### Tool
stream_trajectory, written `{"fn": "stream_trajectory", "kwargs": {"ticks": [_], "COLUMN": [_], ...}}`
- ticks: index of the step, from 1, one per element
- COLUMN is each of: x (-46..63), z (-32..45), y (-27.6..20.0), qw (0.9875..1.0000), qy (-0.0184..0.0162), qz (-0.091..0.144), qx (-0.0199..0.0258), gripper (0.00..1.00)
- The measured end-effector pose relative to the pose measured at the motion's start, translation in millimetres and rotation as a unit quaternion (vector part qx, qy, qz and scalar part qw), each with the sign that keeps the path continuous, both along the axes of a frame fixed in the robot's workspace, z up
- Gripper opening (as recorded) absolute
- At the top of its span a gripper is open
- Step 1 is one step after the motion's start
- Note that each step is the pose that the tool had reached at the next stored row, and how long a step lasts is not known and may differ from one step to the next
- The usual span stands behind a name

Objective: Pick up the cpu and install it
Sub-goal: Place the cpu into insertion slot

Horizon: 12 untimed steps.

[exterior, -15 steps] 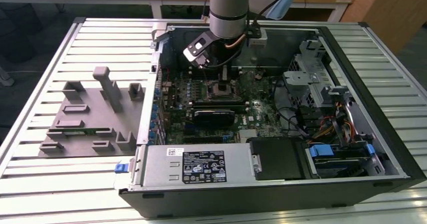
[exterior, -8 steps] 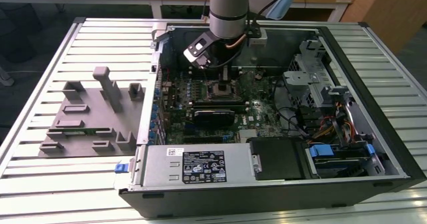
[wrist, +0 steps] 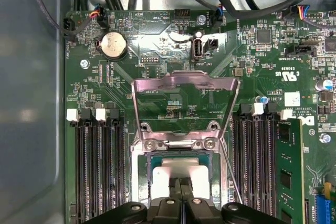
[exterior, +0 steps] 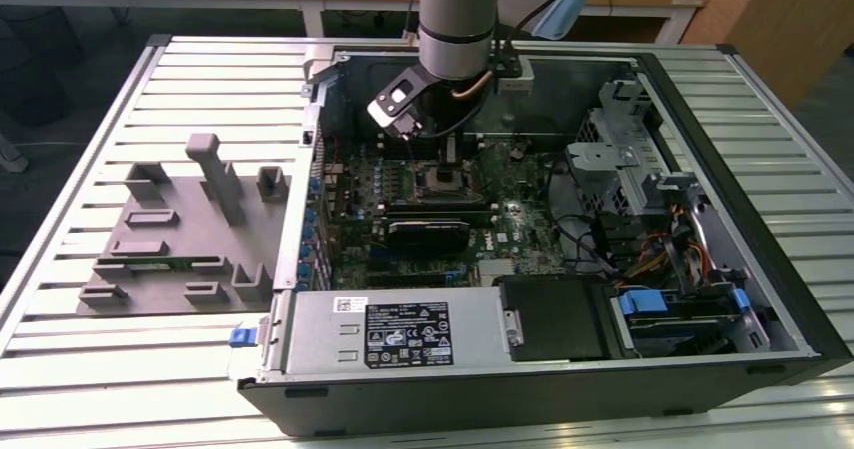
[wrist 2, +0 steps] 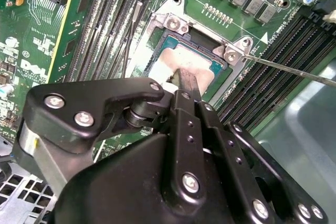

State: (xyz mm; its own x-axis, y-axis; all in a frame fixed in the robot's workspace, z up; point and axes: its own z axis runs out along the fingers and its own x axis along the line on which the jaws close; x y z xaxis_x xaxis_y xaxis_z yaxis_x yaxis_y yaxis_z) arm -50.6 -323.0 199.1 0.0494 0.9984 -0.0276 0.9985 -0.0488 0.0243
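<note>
Open computer case (exterior: 534, 401), grey upright blocks (exterior: 214, 174)

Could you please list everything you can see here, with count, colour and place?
cpu: one, pale silver, in the open socket.
load plate: one, silver, raised beside the socket.
coin battery: one, silver, on the motherboard.
motherboard: one, green, inside the case.
case: one, black, on the slatted table.
block fixture: one, grey, exterior view's left of the case.
gripper: one, black, shut, fingertips at the cpu.

A black-and-white printed label (exterior: 407, 335) stands on the grey power supply (exterior: 314, 334); fine white lettering covers the green motherboard (wrist: 157, 45)
</note>
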Motion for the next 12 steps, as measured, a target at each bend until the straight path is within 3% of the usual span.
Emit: {"fn": "stream_trajectory", "kwargs": {"ticks": [12], "x": [0.0], "z": [-1.4], "y": [0.1], "qw": [1.0000], "qy": [-0.0002], "qz": [0.000], "qx": [0.0003], "gripper": [0.11]}}
